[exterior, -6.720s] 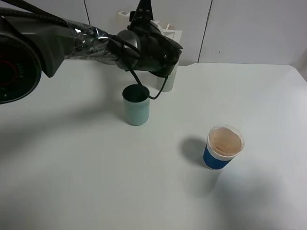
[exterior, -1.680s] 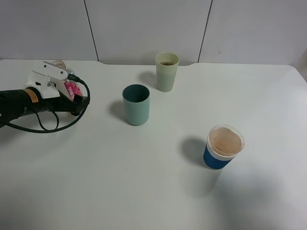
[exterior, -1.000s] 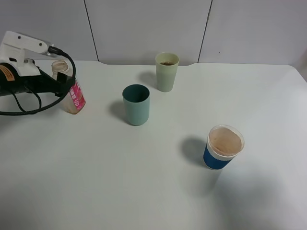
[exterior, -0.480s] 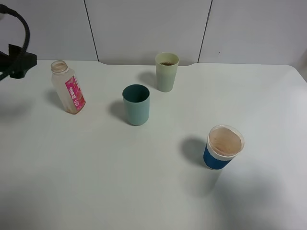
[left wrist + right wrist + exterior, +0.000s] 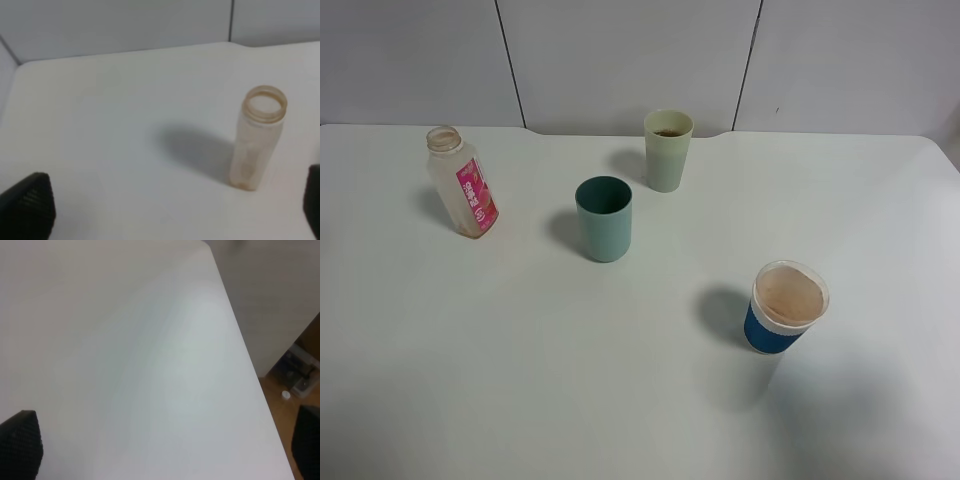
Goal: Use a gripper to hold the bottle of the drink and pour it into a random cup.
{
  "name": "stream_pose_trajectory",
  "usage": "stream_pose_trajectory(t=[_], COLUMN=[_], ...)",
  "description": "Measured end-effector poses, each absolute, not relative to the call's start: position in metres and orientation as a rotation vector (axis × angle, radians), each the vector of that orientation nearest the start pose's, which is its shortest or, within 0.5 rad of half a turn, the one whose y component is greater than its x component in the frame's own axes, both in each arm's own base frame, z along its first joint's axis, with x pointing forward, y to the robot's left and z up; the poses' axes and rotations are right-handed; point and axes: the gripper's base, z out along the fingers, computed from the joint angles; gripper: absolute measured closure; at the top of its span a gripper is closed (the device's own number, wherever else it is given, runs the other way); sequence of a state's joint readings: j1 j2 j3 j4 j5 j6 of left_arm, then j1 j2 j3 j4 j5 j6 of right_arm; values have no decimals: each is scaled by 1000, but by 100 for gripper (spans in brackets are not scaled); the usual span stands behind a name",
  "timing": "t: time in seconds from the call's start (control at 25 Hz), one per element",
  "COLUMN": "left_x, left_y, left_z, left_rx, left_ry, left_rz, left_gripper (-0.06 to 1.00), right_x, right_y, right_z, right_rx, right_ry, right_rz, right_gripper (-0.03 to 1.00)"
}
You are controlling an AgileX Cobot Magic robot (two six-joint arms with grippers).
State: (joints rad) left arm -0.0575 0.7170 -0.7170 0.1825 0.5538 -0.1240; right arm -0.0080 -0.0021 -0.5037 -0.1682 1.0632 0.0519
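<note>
left gripper point(image 5: 165, 210): jaws spread wide, one black ribbed fingertip point(image 5: 27, 207) at each lower corner of the left wrist view, nothing held between them. the bottle point(image 5: 256, 137) stands free on the white table point(image 5: 100, 125) ahead of the jaws, touching neither finger.

right gripper point(image 5: 165, 450): jaws likewise wide apart, holding nothing, with only bare table and its far edge beneath them.

neither arm appears in the high view. taking the teal-green tumbler point(image 5: 604, 218) as the clock centre in that view:
- the bottle stands at 9 o'clock, well apart, uncapped, upright, pink label point(image 5: 478, 194) facing the tumbler. it looks nearly empty.
- the pale yellow-green cup point(image 5: 667, 150) stands at 1 o'clock, near the tumbler but not touching, close to the rear table edge. dark liquid shows low inside it.
- the blue cup with a white rim point(image 5: 785, 307) stands at 4 o'clock, well apart, filled with a brownish drink.

all four containers are upright and separated.
</note>
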Motion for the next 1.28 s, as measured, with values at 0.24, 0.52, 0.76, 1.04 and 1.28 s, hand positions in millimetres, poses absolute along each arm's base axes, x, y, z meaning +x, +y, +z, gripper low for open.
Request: stream_pose_trajectory(t=[0.24,0.52,0.76,1.04,1.28], left_x=[98,48,22,-2,-7], left_y=[7,14,18,11,6], left_z=[377,385,384,366,326], left_rx=[-15,-53,-166,-183,-172], left_ry=[2084,2090,2054,1991,1979], left_rz=[116,173,238,165,110], left_gripper=[-4,-4,-4,-4,-4], right_x=[-6,-6,-6,-6,-6], right_y=[-13,-13,-13,-13,-13], right_z=[279,279,279,279,279], right_rx=[70,70,70,70,70], right_ry=[2033,2033,2033,2033,2033], right_rz=[-173,-173,-173,-173,-173], right_gripper=[-2,-2,-2,-2,-2])
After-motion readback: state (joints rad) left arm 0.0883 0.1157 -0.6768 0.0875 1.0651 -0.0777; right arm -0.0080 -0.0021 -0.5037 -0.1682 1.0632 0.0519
